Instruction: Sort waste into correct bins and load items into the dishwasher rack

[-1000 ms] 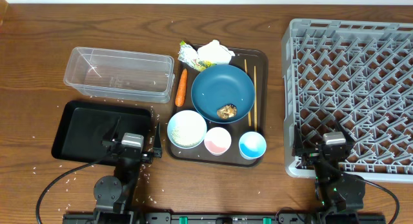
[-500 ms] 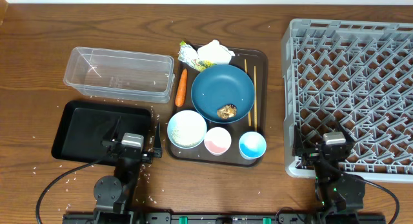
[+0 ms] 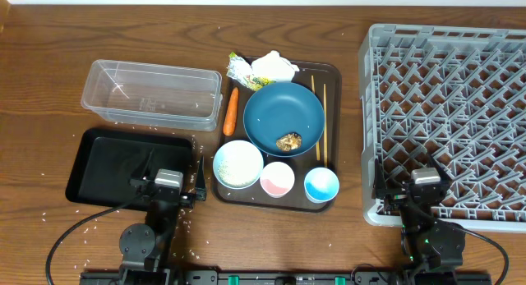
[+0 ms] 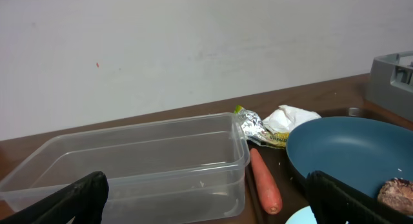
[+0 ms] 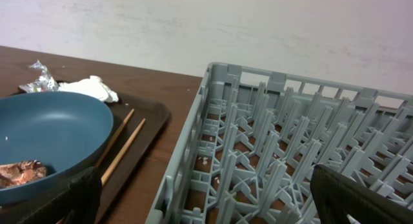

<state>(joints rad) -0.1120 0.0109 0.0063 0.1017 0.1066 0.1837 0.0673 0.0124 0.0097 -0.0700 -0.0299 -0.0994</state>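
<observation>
Both pincers rest at the near edge of the table [image 3: 49, 63], jaws fully apart and holding nothing. The left pincer [image 4: 206, 185] faces the clear tub [image 3: 152, 96]. The right pincer [image 5: 206, 185] faces the near corner of the grey rack [image 3: 448, 104].

Nothing is sorted yet. On the brown serving tray [image 3: 333, 71], the tissue [image 3: 275, 67] and wrapper [image 3: 239, 69] lie at the far edge. The carrot [image 3: 232, 111] lies along the left edge, beside the blue dish [image 3: 279, 112], and a brown lump [image 3: 289, 140] sits in the dish. 2 chopsticks [image 3: 320, 121] run along the dish's right side.

The tissue and wrapper look light and soft, so a pinch on a raised fold should do. The carrot looks stiff and smooth and is best gripped across its middle. The dish seems heavy, hard and slippery, so its rim is the place to hold. The chopsticks are thin and likely to roll.
</observation>
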